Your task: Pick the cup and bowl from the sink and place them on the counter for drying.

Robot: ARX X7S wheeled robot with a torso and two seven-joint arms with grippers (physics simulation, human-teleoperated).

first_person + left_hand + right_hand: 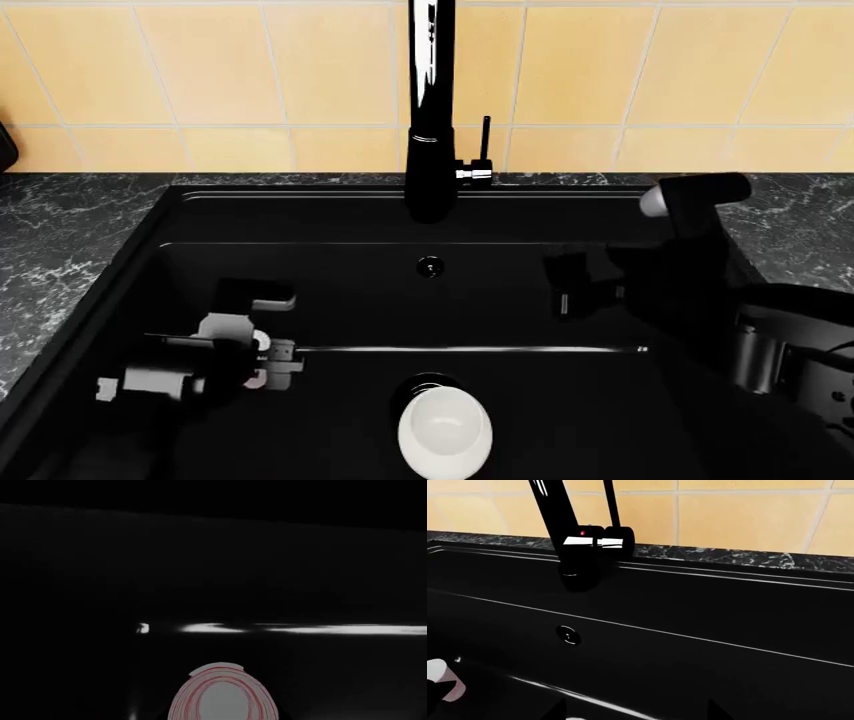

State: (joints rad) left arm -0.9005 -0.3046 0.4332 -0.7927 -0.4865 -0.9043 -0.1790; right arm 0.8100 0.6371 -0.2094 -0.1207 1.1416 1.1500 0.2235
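The cup (254,362) hides mostly behind the left gripper (274,365); the bowl (445,432) seems clipped by the frame's edge.

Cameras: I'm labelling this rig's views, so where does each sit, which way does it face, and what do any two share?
Head: above the front edge, looking down into the sink; left gripper and right gripper show.
Left wrist: low inside the sink, facing its dark wall and a pale ringed oval; no fingers visible.
Right wrist: over the sink, facing the faucet and tiles.
Shared: head and right wrist both show the faucet.
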